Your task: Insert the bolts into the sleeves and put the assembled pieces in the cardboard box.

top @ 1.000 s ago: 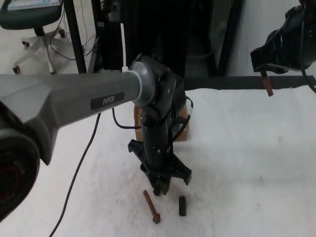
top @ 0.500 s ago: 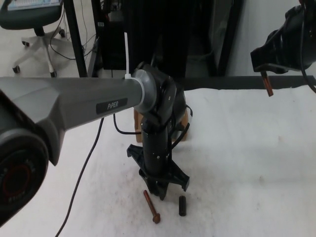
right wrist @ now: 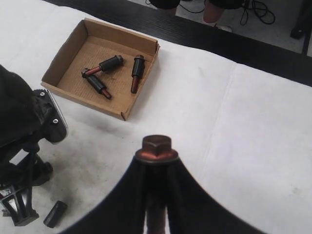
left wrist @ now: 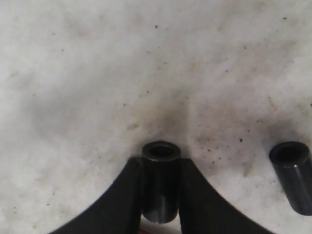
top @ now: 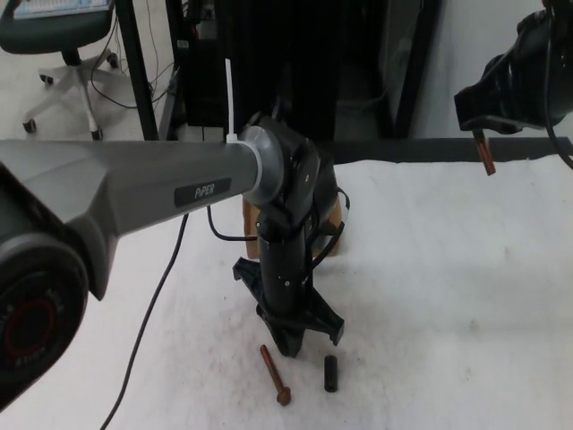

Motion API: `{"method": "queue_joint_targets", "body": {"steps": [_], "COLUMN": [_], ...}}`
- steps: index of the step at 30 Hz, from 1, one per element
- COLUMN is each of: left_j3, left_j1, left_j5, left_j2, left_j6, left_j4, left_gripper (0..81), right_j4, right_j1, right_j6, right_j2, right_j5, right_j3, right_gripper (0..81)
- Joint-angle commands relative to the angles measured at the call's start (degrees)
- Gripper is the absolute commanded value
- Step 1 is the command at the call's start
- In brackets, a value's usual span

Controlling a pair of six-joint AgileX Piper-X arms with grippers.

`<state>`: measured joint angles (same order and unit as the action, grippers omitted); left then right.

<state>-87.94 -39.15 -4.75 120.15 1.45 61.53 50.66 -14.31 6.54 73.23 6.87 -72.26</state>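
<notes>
Over the bench point(top: 448, 269), left fingers point(left wrist: 117, 200) clamp a sleeve point(left wrist: 161, 183), right fingers point(right wrist: 122, 204) clamp a bolt point(right wrist: 156, 148)

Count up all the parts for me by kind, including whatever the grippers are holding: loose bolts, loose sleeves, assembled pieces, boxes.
Loose bolts: 2 (held bolt, lying bolt)
Loose sleeves: 2 (held sleeve, lying sleeve)
Assembled pieces: 3
Cardboard box: 1
Total: 8
</notes>
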Motion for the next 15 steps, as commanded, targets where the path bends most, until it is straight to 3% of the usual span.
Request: {"method": "queue_joint_targets", "body": {"steps": [1,8,15], "left_j3": [0.1,-0.1,-1.2], "left_j1": [-0.3,-0.3,-0.3], "left_j5": [0.8,0.4,-12.9], "left_j2": [-0.3,-0.5,-7.1], "left_j6": [-3.0,-4.0,-4.0], "left_j4": [-0.6,-0.3,-8.5], "left_gripper": [0.2,0.0,0.0], "right_j4": [0.1,0.1,-0.4], "right_j1": [0.2,0.2,0.6], "right_j6": [1.2,1.2,1.2], "right_j2": [-0.7,-0.7,-0.7], "right_j5": [0.8,0.8,-2.4], "right_j3": [-0.1,0.1,0.0], "right_gripper": [0.8,0.8,0.8]}}
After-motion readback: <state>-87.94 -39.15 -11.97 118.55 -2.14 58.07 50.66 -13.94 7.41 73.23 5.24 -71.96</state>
